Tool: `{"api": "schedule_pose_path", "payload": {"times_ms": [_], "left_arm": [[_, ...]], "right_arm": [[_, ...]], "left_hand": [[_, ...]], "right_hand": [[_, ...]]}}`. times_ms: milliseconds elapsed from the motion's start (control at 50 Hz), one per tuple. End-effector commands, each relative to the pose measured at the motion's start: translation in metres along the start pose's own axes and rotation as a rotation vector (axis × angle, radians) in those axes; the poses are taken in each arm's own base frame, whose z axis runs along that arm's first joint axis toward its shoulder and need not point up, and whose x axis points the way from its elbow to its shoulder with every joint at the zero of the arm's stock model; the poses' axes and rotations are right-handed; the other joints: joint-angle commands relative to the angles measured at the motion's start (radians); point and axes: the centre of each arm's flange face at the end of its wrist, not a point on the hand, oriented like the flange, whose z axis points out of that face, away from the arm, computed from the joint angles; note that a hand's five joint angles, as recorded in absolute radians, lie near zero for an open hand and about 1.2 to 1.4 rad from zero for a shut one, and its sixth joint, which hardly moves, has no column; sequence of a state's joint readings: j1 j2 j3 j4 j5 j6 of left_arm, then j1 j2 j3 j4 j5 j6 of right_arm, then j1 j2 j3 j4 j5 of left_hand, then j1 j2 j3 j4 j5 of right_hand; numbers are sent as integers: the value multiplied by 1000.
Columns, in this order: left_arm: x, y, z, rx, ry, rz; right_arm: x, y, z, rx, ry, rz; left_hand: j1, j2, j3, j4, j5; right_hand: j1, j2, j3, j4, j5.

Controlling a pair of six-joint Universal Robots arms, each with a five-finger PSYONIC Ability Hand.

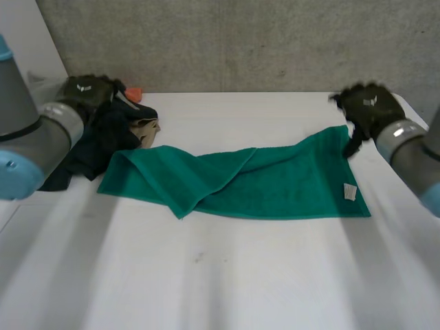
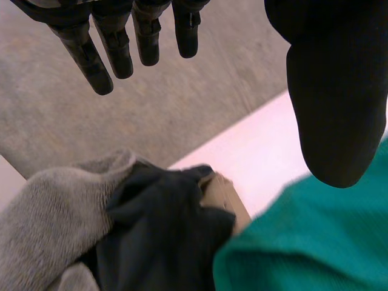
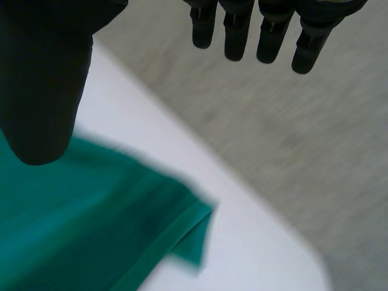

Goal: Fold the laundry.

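While the green towel [image 1: 261,182] lies stretched out and rumpled on the white table [image 1: 227,282], neither hand has a grip on it.

Left hand [image 1: 86,93]: fingers [image 2: 118,51] straight, thumb [image 2: 336,97] spread well away from them, nothing held. A heap of dark clothes [image 1: 103,148] sits below its fingertips, with a grey cloth [image 2: 51,218] and a tan piece [image 1: 147,128] in it. One end of the towel lies under the thumb, touching the heap. A small orange item [image 1: 134,91] is just beside this hand.

Right hand [image 1: 368,104]: fingers [image 3: 270,36] straight, thumb [image 3: 42,91] wide apart, nothing held. It is over the towel's other end, with the corner below the span between thumb and fingers. Can't tell whether the thumb touches the cloth. A white tag [image 1: 350,192] sits on the towel near this hand.
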State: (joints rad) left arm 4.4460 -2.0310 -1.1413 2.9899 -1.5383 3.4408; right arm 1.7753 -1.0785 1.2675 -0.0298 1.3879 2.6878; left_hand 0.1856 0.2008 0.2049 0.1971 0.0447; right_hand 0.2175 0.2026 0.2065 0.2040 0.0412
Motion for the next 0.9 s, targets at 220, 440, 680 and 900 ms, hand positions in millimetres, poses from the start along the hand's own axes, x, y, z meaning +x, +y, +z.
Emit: {"api": "schedule_pose_path", "payload": {"times_ms": [220,440,680,900], "left_arm": [[8,76,-34,-191,191,130],[5,76,-30,-185,175,94],[4,76,-29,-182,176,92],[2,76,-30,-181,176,89]], "right_arm": [[-12,88,-44,-236,-221,21],[-20,115,-28,-170,-187,-8],[-28,125,-14,-121,-170,-57],[-27,130,0,-112,-138,-99]], "left_hand": [[34,19,14,22,0],[22,7,3,10,-12],[19,4,0,8,-15],[19,4,0,8,-15]], "right_hand": [[456,471,467,470,458],[453,468,464,467,455],[459,474,470,473,461],[468,483,479,481,470]]}}
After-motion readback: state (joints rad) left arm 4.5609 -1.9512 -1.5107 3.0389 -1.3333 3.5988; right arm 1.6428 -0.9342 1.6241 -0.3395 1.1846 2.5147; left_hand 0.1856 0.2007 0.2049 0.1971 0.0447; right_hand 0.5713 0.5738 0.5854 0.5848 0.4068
